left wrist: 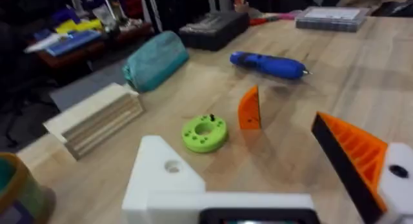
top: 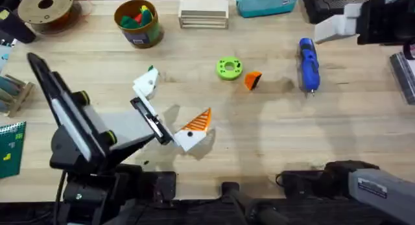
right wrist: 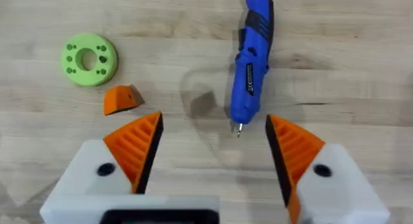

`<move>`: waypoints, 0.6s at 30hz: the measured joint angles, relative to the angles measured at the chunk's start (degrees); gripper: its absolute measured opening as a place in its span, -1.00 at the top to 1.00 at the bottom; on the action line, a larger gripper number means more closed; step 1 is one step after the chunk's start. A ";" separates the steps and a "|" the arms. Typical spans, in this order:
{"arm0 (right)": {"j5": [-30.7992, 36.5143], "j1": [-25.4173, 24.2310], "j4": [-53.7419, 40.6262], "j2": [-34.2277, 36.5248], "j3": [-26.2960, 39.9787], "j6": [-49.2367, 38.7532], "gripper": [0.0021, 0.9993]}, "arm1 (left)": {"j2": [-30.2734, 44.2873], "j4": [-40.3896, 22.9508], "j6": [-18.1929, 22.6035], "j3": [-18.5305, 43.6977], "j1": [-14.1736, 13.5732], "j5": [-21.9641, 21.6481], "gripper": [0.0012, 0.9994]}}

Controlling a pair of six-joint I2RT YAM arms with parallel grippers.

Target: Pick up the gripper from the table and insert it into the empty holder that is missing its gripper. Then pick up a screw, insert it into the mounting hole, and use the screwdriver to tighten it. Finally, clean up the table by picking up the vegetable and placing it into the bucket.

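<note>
The loose orange gripper (top: 252,80) (left wrist: 249,109) (right wrist: 120,99) lies mid-table beside a green disc (top: 229,68). My left gripper (top: 172,107) (left wrist: 235,137) stands open to its left. One finger is the bare white holder (top: 146,85) (left wrist: 161,172) and the other carries an orange tip. A small green bit, perhaps the vegetable (top: 150,69), peeks past the holder. The blue screwdriver (top: 308,63) (right wrist: 250,69) lies to the right, its bit toward the near edge. My right gripper (right wrist: 213,130) hovers open above it, empty. The bucket (top: 138,21) stands at the back left.
A small dark screw (left wrist: 211,117) stands on the green disc (left wrist: 204,133). A wooden block (top: 203,11), a teal pouch (top: 266,3) and a brown spool (top: 45,8) line the far edge. Boxes sit at the far right.
</note>
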 joint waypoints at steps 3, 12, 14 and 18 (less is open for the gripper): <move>0.00 0.00 0.00 0.00 0.00 0.00 -0.89 | 0.02 3.77 -0.29 0.00 0.00 -0.78 -0.99; 0.00 0.00 0.00 0.00 0.00 0.46 -0.89 | 0.02 5.47 -6.62 -3.05 0.00 -6.91 -0.99; 0.00 0.00 0.00 -0.02 0.00 0.48 -0.89 | 0.02 3.39 -6.54 -3.26 0.00 -7.31 -0.99; -0.10 0.00 -0.05 0.00 0.00 0.76 -0.89 | 0.07 2.07 -6.12 -3.26 0.00 -7.55 -0.99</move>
